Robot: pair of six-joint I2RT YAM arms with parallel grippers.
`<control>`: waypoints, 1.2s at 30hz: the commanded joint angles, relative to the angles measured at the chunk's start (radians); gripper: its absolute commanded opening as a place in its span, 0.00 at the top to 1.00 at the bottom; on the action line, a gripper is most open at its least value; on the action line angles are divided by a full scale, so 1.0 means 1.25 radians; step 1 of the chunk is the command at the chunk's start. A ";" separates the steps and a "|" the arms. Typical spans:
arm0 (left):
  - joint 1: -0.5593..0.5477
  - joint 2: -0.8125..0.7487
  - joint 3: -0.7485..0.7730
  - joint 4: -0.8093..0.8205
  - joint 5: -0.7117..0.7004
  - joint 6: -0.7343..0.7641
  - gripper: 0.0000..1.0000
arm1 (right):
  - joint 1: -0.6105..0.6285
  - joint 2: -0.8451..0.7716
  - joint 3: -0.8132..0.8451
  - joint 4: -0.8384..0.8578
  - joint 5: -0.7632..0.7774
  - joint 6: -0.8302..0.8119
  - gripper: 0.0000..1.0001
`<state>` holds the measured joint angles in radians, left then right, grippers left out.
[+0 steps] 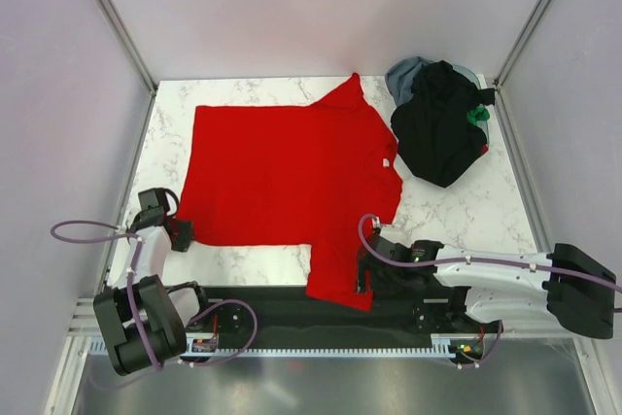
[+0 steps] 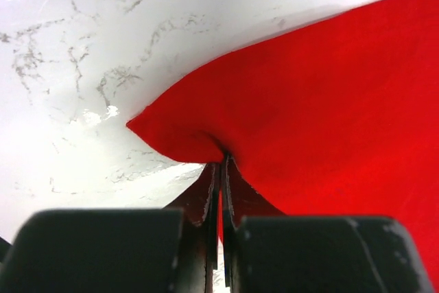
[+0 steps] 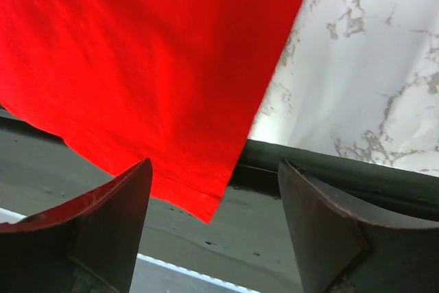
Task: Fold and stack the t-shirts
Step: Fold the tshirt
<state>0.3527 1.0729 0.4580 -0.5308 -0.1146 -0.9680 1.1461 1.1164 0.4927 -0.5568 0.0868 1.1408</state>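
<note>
A bright red t-shirt lies spread flat on the white marble table, its near sleeve hanging over the front edge. My left gripper is shut on the shirt's near-left hem corner; the cloth runs pinched between the jaws. My right gripper is open, its jaws standing either side of the hanging sleeve corner without touching it. A heap of black, grey-blue and green shirts sits at the back right.
Grey walls with metal posts close in the table on three sides. A black rail runs along the front edge between the arm bases. Bare marble lies right of the red shirt.
</note>
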 commanded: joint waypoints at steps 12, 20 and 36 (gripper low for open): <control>0.020 0.006 -0.025 0.063 0.018 0.085 0.98 | 0.032 0.096 0.022 0.131 -0.027 0.036 0.77; 0.020 -0.034 0.086 -0.038 0.138 0.113 0.98 | 0.043 0.025 0.210 -0.105 0.073 0.014 1.00; 0.017 0.166 0.369 -0.131 0.271 0.291 0.98 | -0.270 0.242 0.634 -0.207 0.142 -0.359 1.00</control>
<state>0.3737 1.2240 0.8520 -0.6579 0.1738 -0.7048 0.8467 1.3689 1.1748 -0.8028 0.2516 0.8268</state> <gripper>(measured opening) 0.029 0.011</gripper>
